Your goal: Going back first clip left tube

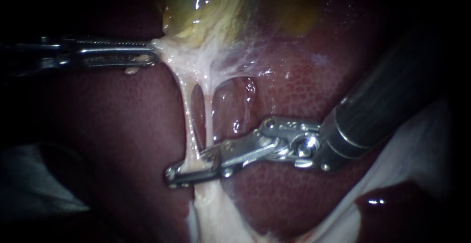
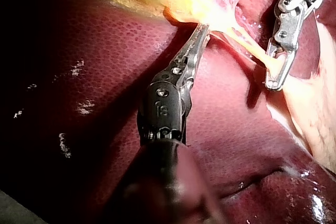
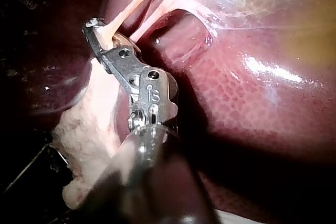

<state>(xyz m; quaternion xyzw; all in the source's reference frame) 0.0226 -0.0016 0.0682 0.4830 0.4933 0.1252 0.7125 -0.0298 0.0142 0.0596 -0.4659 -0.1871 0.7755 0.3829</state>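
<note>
Liver (image 1: 122, 125): dark red, wet, finely mottled. Gallbladder (image 1: 196, 7): yellow-green, glossy, at the top of the endoscope view.

Your left instrument (image 1: 153, 56), with slim ridged metal jaws, is clamped onto the stringy white tissue (image 1: 169, 51) just under the gallbladder.

Left tube (image 1: 188, 115): a pale, smooth, taut cord. Its long axis runs near vertical, from that white tissue down to a lumpy cream mass (image 1: 211, 208). The thinner right tube (image 1: 208, 110) runs just beside it.

Your right instrument (image 1: 194, 167) has a dark shaft and hinged steel jaws pointing left. The jaws stand slightly apart, crosswise to the left tube, whose lower end lies in the gap.
</note>
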